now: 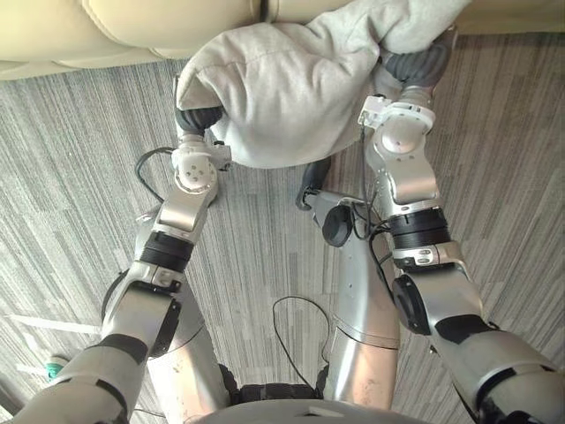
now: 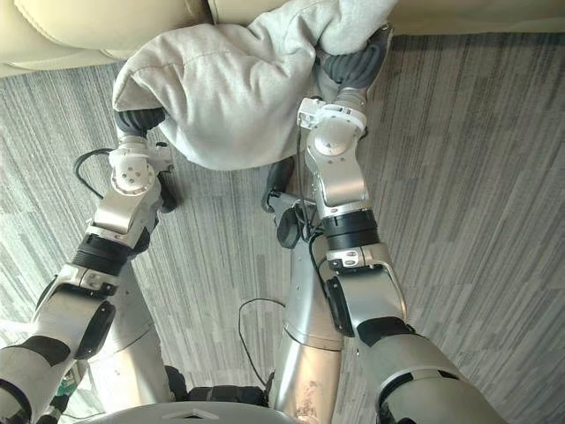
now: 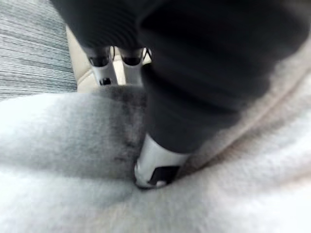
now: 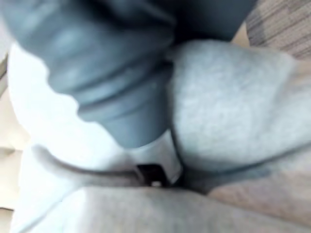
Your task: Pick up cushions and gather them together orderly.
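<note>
From the left eye view, a light grey soft fabric cushion (image 1: 274,97) hangs above the grey striped carpet (image 1: 71,159), its top edge in front of the cream leather sofa (image 1: 106,31). The left hand (image 1: 199,117) is tucked under the cushion's lower left corner, and the right hand (image 1: 419,64) is at its upper right corner, where the cloth bunches over it.

The right eye view shows the same hold, with the cushion spanning between both wrists.

In the left wrist view, the fingers (image 3: 103,73) reach over the cushion's far edge while the thumb (image 3: 158,165) digs into the near face, pinching it.

In the right wrist view, the thumb (image 4: 155,165) is sunk in a deep fold, clamping the cushion.
</note>
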Robot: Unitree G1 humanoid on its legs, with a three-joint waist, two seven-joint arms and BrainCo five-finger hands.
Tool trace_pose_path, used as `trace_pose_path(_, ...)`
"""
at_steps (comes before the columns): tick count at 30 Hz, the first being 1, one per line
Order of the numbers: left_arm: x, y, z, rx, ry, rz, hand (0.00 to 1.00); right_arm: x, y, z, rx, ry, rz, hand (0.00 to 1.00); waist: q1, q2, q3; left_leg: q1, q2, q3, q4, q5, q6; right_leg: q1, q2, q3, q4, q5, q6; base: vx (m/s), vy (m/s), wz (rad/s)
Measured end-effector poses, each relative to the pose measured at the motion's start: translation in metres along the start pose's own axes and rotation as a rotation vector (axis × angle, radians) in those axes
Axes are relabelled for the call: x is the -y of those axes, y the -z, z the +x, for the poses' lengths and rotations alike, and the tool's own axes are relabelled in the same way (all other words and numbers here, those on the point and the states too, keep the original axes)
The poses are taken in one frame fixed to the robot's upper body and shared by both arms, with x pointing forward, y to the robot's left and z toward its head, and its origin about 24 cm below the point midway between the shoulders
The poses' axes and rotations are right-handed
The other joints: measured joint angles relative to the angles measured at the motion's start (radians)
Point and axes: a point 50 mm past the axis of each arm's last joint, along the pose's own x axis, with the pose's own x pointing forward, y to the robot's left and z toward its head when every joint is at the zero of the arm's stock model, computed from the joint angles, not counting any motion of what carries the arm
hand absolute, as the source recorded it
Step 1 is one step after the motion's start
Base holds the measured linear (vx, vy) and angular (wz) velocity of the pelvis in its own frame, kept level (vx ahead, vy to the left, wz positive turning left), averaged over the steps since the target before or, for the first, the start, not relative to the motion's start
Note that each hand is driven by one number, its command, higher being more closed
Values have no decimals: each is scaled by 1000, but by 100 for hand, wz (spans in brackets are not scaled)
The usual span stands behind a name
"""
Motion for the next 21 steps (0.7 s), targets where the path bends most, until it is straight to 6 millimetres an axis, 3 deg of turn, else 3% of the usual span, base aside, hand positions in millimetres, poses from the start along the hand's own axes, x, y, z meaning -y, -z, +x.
trace_pose_path(6,-3,3,-11,-11,-27,-55,100,5,18,-21,-74,23,59,100,-6,0,-6,116,-18,-2,-89,22,-22,125,3,-30,-71,1,-3,-8,-12,9)
trace_pose_path(7,-3,8,-18,-28,-30,-69,100,8,27,-31,-98,27,61,100,-5,-2,-45,117,-21,-1,-104,24,-24,129,4,-36,-87,1,-3,20,1,8)
trace_pose_path(11,-3,11,-29,-41,-42,-103,100,15,37,-49,-129,28,82,100,-5,-2,-61,197,-28,-2,-149,38,-23,218,7,-52,-127,4,-5,56,-2,9)
trace_pose_path(14,-8,24,-43,-83,-61,-107,100,21,53,-72,-179,2,92,100,-5,-4,-129,233,-31,4,-178,39,-24,260,16,-54,-160,7,-1,46,7,2)
trace_pose_path(18,-10,21,-57,-71,-81,-136,100,28,68,-94,-245,-26,111,100,-4,-5,-133,371,-34,17,-199,37,-23,401,18,-60,-203,9,5,28,13,2)
trace_pose_path(21,-14,17,-73,-41,-85,-152,100,41,76,-120,-290,-65,124,100,-3,-5,-136,513,-46,26,-246,16,-27,545,18,-65,-255,-1,32,-27,11,8)
